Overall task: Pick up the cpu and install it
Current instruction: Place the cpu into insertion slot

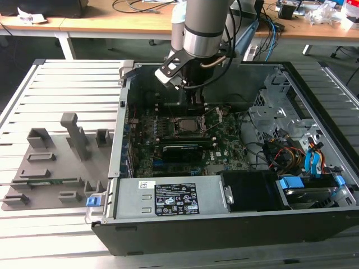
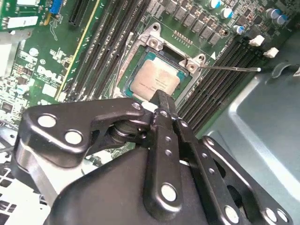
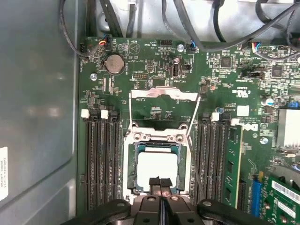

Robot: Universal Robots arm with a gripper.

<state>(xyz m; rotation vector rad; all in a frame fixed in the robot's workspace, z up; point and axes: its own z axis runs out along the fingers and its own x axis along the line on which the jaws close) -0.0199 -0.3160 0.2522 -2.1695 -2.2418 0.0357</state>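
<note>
The cpu [image 3: 157, 164], a small square chip with a silvery-white top, lies flat inside the open socket [image 3: 132, 165] on the green motherboard [image 3: 225, 79]; it also appears in the second wrist view [image 2: 154, 77]. My gripper [image 3: 160, 180] hangs just over the chip's edge with its two black fingers pressed together and nothing between them, as also seen in the second wrist view [image 2: 159, 96]. In the exterior view the gripper [image 1: 197, 103] reaches down into the computer case above the socket [image 1: 188, 124]. The socket's metal load plate [image 3: 164, 96] stands folded back.
Black memory slots [image 3: 101, 159] flank the socket, and a green memory stick [image 3: 233, 159] sits in one. The case wall [image 3: 37, 93] rises close by. A power supply [image 1: 174, 199], cables and a drive bay [image 1: 291, 182] fill the case. A grey fixture tray [image 1: 56, 162] lies at the exterior view's left.
</note>
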